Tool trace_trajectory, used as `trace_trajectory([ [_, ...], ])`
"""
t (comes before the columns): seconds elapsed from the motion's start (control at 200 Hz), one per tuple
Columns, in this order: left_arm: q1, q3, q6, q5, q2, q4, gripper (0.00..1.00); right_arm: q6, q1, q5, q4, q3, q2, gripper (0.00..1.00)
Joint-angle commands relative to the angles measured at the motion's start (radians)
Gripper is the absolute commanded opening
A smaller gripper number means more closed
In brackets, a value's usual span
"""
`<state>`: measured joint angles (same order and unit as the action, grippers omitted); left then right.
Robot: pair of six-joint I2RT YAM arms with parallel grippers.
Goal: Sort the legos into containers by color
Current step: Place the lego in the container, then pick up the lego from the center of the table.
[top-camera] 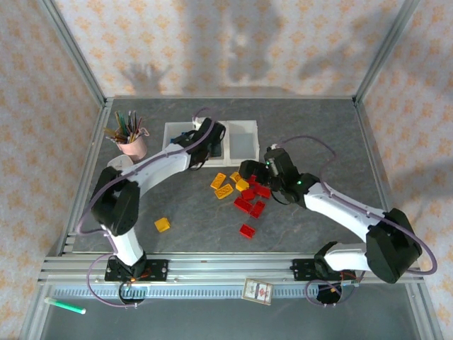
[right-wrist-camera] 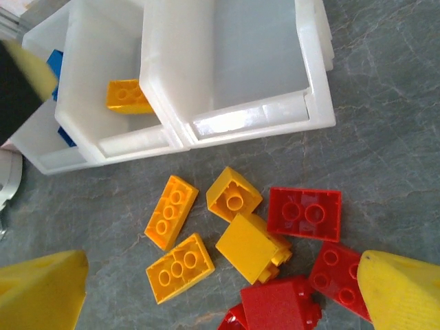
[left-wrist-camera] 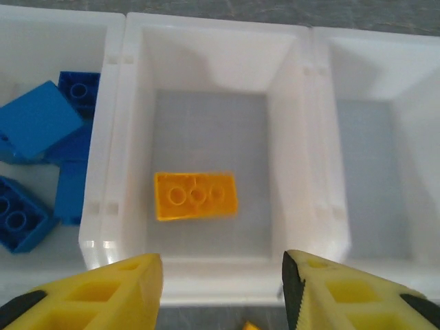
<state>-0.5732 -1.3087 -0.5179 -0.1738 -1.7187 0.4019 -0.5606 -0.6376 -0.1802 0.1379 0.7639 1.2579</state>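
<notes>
Yellow lego (left-wrist-camera: 196, 196) sorted into the middle container (left-wrist-camera: 206, 48).
Left gripper (left-wrist-camera: 221, 289) hangs over it, open, empty; right gripper (right-wrist-camera: 223, 285), spread wide, hovers above loose legos (right-wrist-camera: 304, 213) at the containers' 5 o'clock, likely choosing one.

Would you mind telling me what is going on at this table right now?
Two robot arms are sorting lego bricks by colour into a white three-bin tray. The left gripper hangs open over the middle bin, where one yellow brick lies flat; blue bricks sit in the neighbouring bin. The right gripper, jaws wide and holding nothing, hovers over loose red bricks and yellow bricks on the table. A lone yellow piece lies apart, nearer the left arm's base.
</notes>
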Motion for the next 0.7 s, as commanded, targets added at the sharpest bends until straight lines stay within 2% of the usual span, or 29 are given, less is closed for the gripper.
trace_trajectory([
  [0.0,-0.065,0.102,0.032,0.059,0.079,-0.010,0.53,0.009,0.007,-0.018,0.015,-0.055,-0.054,1.00],
  [0.28,-0.191,0.288,0.035,0.150,0.144,-0.085,0.58,-0.026,0.007,-0.005,0.004,-0.156,-0.132,1.00],
  [0.486,-0.198,0.331,0.066,0.181,0.100,-0.157,0.61,-0.044,0.007,-0.005,0.001,-0.190,-0.149,1.00],
  [0.696,-0.198,0.302,0.091,0.203,0.032,-0.155,0.64,-0.051,0.007,0.003,0.009,-0.201,-0.175,1.00],
])
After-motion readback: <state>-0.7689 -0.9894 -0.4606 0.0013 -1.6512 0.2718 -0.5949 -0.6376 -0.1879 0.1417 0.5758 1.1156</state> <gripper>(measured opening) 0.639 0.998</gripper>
